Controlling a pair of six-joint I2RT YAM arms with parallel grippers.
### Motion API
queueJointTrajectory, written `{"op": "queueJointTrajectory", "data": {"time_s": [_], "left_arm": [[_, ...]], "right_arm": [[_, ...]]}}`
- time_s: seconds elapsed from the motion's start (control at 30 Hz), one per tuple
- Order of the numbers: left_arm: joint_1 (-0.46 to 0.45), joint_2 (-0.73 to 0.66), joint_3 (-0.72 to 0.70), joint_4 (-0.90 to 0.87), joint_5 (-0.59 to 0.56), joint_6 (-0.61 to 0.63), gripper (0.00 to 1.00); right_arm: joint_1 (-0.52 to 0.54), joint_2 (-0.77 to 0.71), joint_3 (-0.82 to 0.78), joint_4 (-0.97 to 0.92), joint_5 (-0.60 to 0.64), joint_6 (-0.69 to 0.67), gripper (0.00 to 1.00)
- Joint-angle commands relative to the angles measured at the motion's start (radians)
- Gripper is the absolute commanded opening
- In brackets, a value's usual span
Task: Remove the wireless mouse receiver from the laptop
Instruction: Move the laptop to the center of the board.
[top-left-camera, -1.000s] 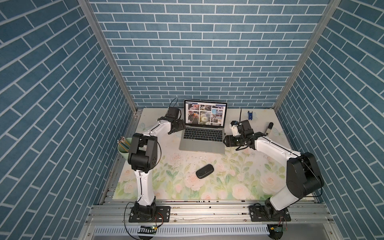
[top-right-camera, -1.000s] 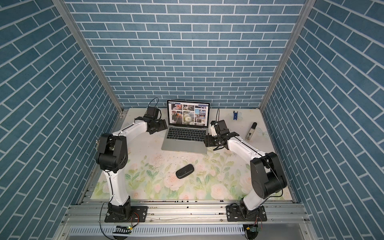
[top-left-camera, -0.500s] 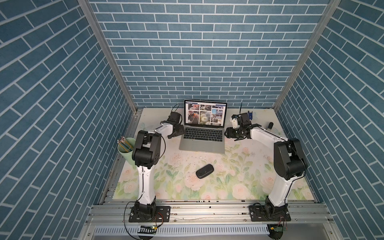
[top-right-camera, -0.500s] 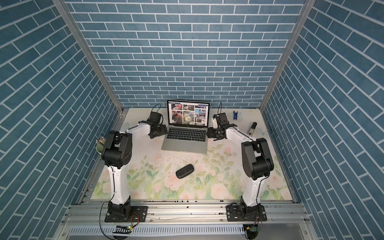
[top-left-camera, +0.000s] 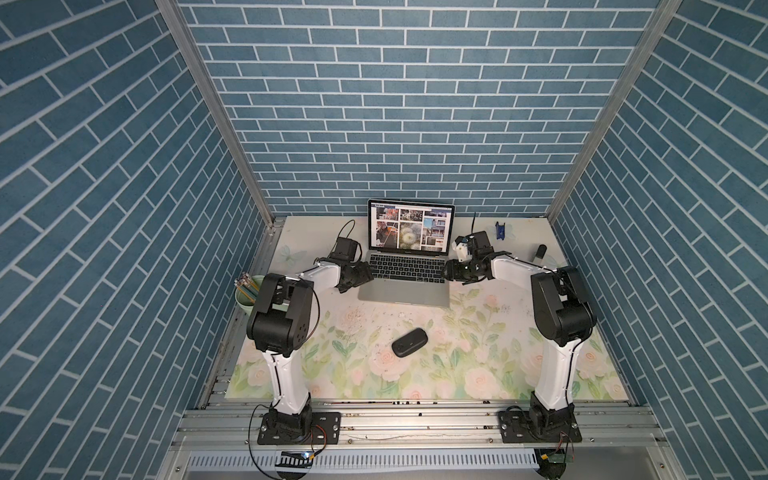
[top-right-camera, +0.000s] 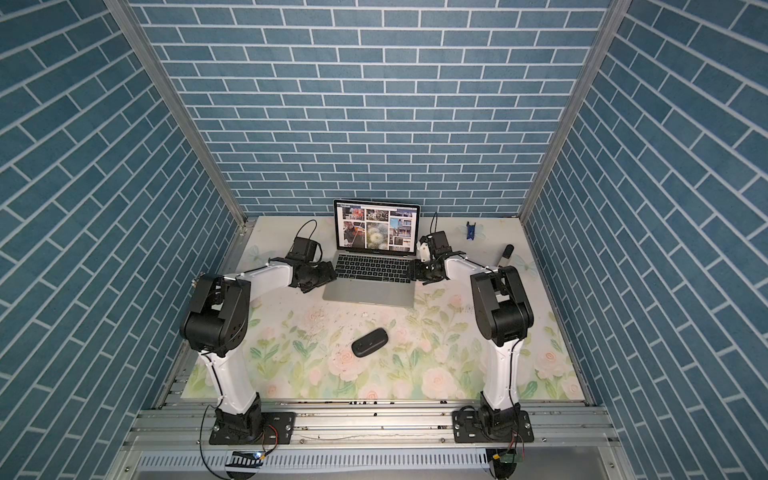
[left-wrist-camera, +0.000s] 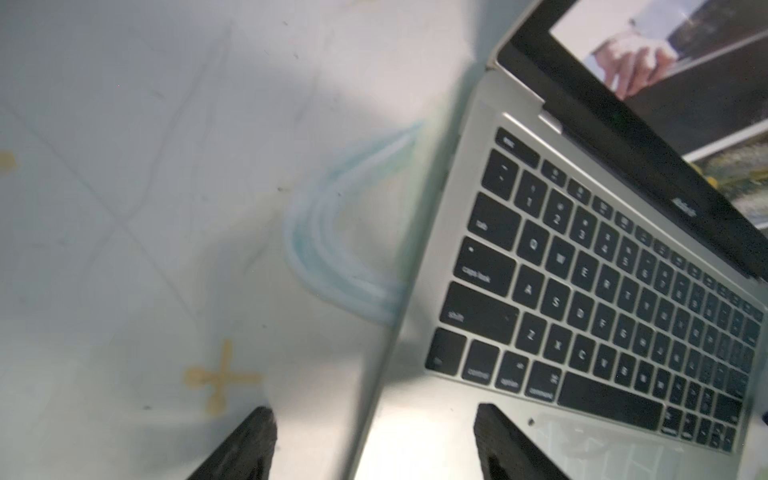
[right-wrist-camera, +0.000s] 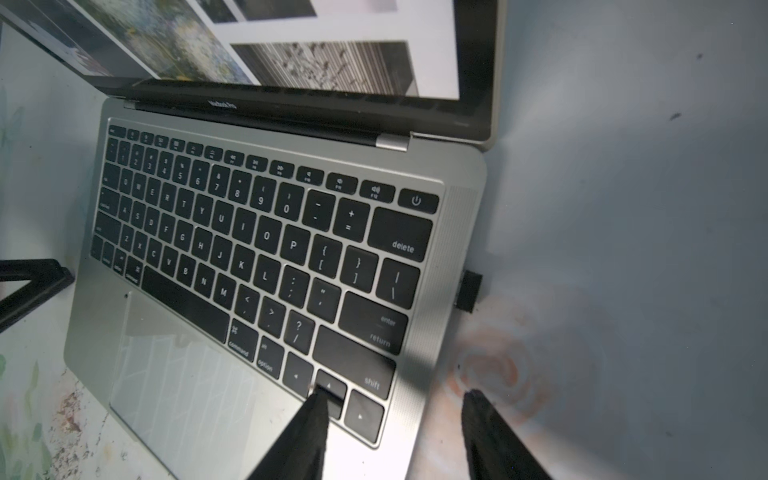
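Both arms have swung in on the laptop (top-left-camera: 405, 286): right end effector (right-wrist-camera: 395, 395), spread and empty, now straddles its right edge just short of the plugged-in receiver (right-wrist-camera: 469, 291), left end effector (left-wrist-camera: 374, 411) spread at the left edge.
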Motion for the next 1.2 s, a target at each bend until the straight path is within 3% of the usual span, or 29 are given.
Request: {"op": "queueJointTrajectory", "data": {"time_s": [0.0,0.37,0.83,1.17], "left_arm": [[-0.04,-0.014,-0.025,0.003,0.052,-0.025,0.8],[-0.081,0.012,-0.055,0.023,0.049,-0.038,0.8],[-0.195,-0.072,-0.12,0.017,0.046,-0.085,0.8],[-0.202,-0.057,-0.08,-0.042,-0.02,-0.048,0.81]], "right_arm": [[0.008,0.017,-0.025,0.033,-0.03,0.038,0.55],[0.024,0.046,-0.02,0.04,-0.033,0.044,0.55],[0.027,0.116,0.034,0.019,-0.022,0.033,0.54],[0.055,0.074,-0.024,0.031,-0.029,0.041,0.54]]}}
